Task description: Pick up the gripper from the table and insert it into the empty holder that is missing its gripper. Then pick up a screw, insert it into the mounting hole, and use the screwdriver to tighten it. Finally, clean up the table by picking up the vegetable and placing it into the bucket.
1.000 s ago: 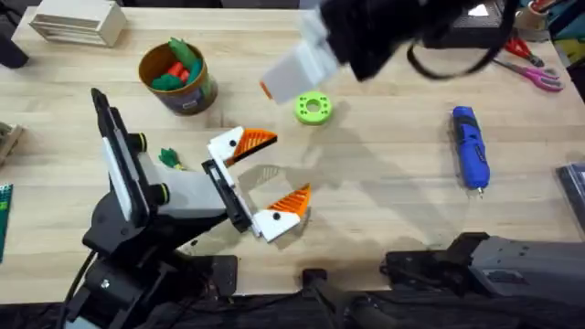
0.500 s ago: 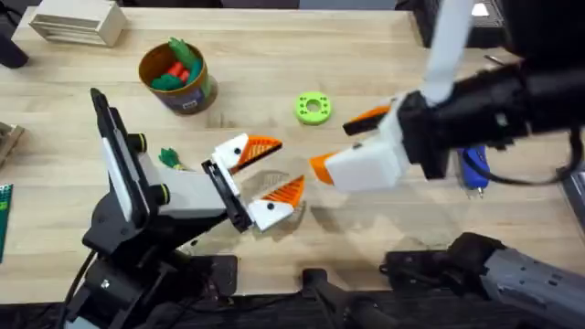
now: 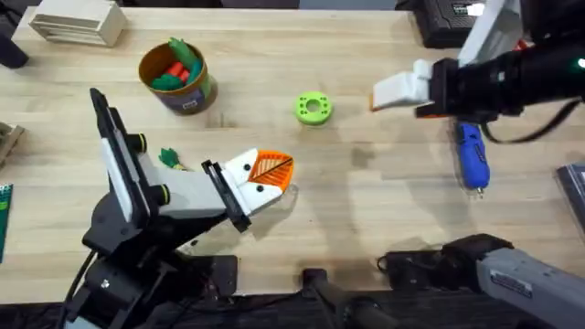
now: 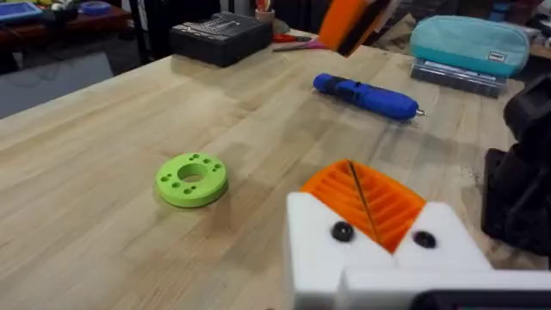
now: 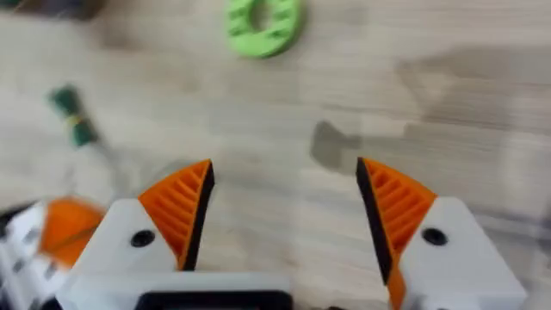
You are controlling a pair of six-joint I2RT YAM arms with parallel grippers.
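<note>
My left gripper (image 3: 270,172) is shut low over the table's middle, its two orange ribbed pads (image 4: 362,200) pressed together on white holders (image 4: 379,254) with small dark holes (image 4: 342,231). My right gripper (image 3: 379,95) hovers at the back right, open and empty, with orange pads (image 5: 179,211) set wide apart. The blue screwdriver (image 3: 471,155) lies on the table beneath its wrist. A small dark green vegetable (image 3: 169,157) lies just beyond my left wrist. The bucket (image 3: 176,75) stands at the back left with toy vegetables in it. A loose gripper and a screw are out of view.
A lime green ring (image 3: 313,108) with holes lies at mid-table towards the back. A slatted white block (image 3: 78,20) sits in the back left corner, and a black box (image 4: 219,34) and a teal case (image 4: 469,43) at the back right.
My left gripper has gone from open to shut. My right arm swung from the middle of the table back and right, to above the screwdriver.
</note>
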